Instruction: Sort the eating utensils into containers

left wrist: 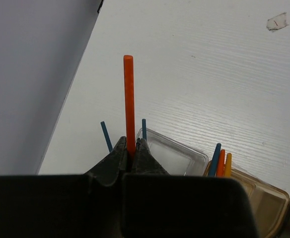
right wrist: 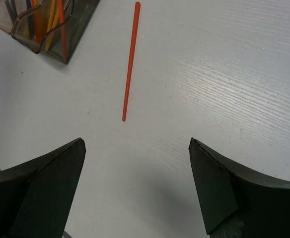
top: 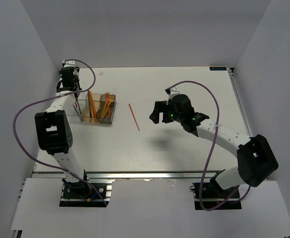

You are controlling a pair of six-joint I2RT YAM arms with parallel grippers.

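Observation:
My left gripper [left wrist: 131, 145] is shut on an orange stick [left wrist: 129, 99] that stands up out of the jaws, just above the clear bin [left wrist: 181, 154]. Two dark blue sticks [left wrist: 106, 136] stand beside the fingers. The tan bin [left wrist: 266, 198] next to it holds blue, orange and yellow pieces [left wrist: 220, 161]. In the top view the three joined bins [top: 98, 119] sit at the left, with the left gripper [top: 74, 95] at their left end. A red stick [top: 134, 117] lies flat on the table. My right gripper [right wrist: 136, 144] is open and empty, hovering short of that stick [right wrist: 130, 64].
The dark grey bin [right wrist: 68, 37] with orange and red pieces shows at the top left of the right wrist view. The left wall [left wrist: 31, 84] stands close beside the left gripper. A purple cable [top: 212, 106] loops over the right arm.

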